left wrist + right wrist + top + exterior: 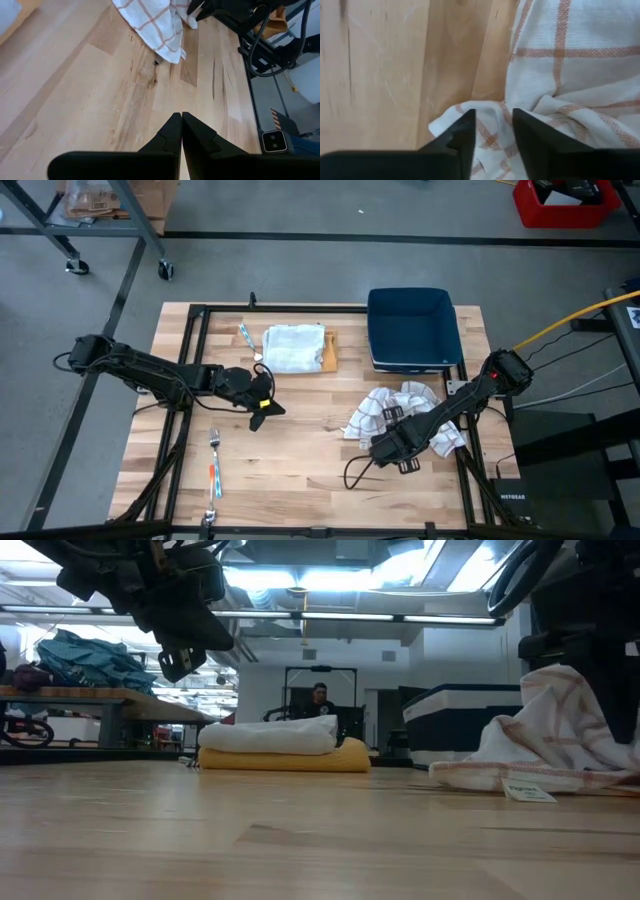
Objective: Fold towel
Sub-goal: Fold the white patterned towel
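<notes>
Towel (pixel 405 412) lay crumpled; right gripper (pixel 492 131) sat partly open over 1 edge, holding nothing; left gripper (pixel 180 131) was closed, empty; a thin pinch might slip

Woven checked cloth towel (pixel 405 412), smooth pale wood table (pixel 300 450)

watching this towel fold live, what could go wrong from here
The right end effector is open over a bunched edge of the crumpled white towel with orange checks, so it may pinch several layers instead of a corner. The left end effector is shut and far off, so the cloth may drag unheld.
</notes>
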Controlling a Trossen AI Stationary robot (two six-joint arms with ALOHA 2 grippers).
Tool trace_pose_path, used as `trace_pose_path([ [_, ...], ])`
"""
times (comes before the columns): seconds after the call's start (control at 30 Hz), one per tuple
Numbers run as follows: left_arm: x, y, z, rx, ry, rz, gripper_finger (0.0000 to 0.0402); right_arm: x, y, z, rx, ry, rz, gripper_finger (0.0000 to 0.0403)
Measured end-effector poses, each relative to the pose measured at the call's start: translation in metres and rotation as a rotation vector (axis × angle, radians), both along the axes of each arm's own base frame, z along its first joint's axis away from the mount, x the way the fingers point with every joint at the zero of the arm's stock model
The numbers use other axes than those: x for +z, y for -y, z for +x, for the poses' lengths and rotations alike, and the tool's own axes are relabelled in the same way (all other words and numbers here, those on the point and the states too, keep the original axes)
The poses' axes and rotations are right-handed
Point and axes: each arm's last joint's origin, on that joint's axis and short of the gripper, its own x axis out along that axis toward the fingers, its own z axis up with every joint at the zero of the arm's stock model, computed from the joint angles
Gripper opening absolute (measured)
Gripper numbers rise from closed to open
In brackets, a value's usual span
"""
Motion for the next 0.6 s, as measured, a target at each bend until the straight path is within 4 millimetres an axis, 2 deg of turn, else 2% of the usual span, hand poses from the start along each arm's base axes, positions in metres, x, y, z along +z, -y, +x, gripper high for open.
trace_pose_path([
  [0.17,0.000,0.000,0.000,0.001,0.000,0.000,0.0004,-0.001,0.001,-0.001,0.028,0.005,-0.025,0.0190],
  [0.33,0.000,0.000,0.000,0.007,0.001,0.004,0.0004,-0.011,0.006,-0.008,0.054,-0.033,-0.046,0.0204],
  [0.47,0.000,0.000,0.000,0.007,0.001,0.004,0.0004,-0.017,0.008,-0.011,0.055,-0.046,-0.054,0.0187],
  [0.6,0.000,0.000,0.000,0.008,0.001,0.004,0.0004,-0.017,0.006,-0.009,0.050,-0.020,-0.040,0.0127],
])
